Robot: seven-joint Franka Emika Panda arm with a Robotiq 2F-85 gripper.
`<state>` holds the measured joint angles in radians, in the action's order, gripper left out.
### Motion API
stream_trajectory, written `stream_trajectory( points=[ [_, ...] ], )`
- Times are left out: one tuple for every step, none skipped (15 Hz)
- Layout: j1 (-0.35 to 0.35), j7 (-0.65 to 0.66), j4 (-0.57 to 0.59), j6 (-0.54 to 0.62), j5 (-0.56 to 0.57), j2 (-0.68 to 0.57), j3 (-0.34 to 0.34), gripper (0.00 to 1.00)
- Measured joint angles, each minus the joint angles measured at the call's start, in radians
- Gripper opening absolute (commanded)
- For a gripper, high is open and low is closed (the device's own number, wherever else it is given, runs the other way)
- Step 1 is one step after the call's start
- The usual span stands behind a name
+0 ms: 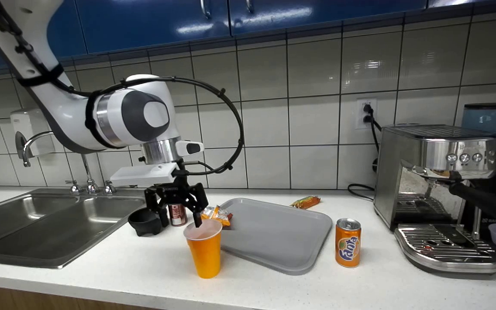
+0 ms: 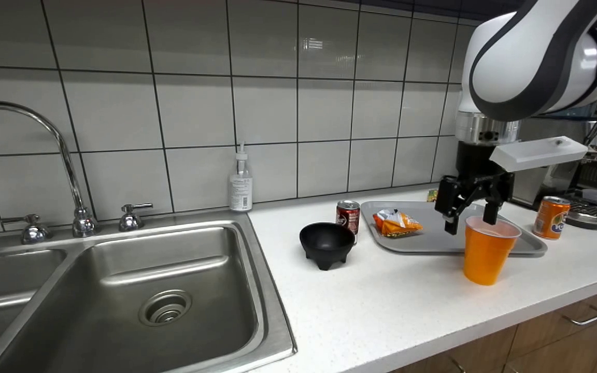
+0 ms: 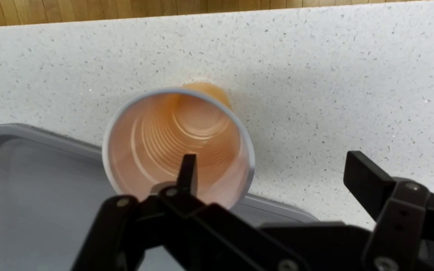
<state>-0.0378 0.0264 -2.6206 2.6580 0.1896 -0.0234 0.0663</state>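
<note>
Ext. views: counter (image 1: pixel 274 288) bright, upper tiles (image 2: pixel 184 36) dimmer w/ small glare patches; white streaks on blue cabinets (image 1: pixel 144 21), sheen in sink (image 2: pixel 272 311). Wrist view: soft shadow to R of cup (image 3: pixel 175 139), gripper (image 3: pixel 271 162) v. dark & a bit blurry.

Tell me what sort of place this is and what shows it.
Most likely a kitchen, though whether home or office I can't tell: there's a double metal sink, a coffee machine on the white counter, and blue cupboards above.

Kitchen: double-basin sink (image 2: pixel 117 290), chrome faucet (image 2: pixel 67 158), blue overhead cabinets (image 1: pixel 153 26), tiled wall (image 1: pixel 265 120), espresso machine (image 1: pixel 437 150) on white counter (image 1: pixel 274 288).
</note>
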Motion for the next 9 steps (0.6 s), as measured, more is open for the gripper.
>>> stream_trajectory(
  points=[
    [0.000, 0.000, 0.000, 0.013, 0.000, -0.010, 0.000, 1.00],
    [0.000, 0.000, 0.000, 0.023, 0.000, -0.020, 0.000, 1.00],
    [0.000, 0.000, 0.000, 0.032, 0.000, -0.028, 0.000, 1.00],
    [0.000, 0.000, 0.000, 0.040, 0.000, -0.036, 0.000, 1.00],
    [0.000, 0.000, 0.001, 0.046, 0.000, -0.042, 0.000, 0.75],
    [0.000, 0.000, 0.001, 0.050, 0.000, -0.046, 0.000, 0.74],
    [0.000, 0.000, 0.001, 0.053, 0.000, -0.050, 0.001, 0.66],
    [0.000, 0.000, 0.001, 0.056, 0.000, -0.052, 0.001, 0.58],
    [0.000, 0.000, 0.002, 0.059, 0.000, -0.054, 0.002, 0.51]
  ],
)
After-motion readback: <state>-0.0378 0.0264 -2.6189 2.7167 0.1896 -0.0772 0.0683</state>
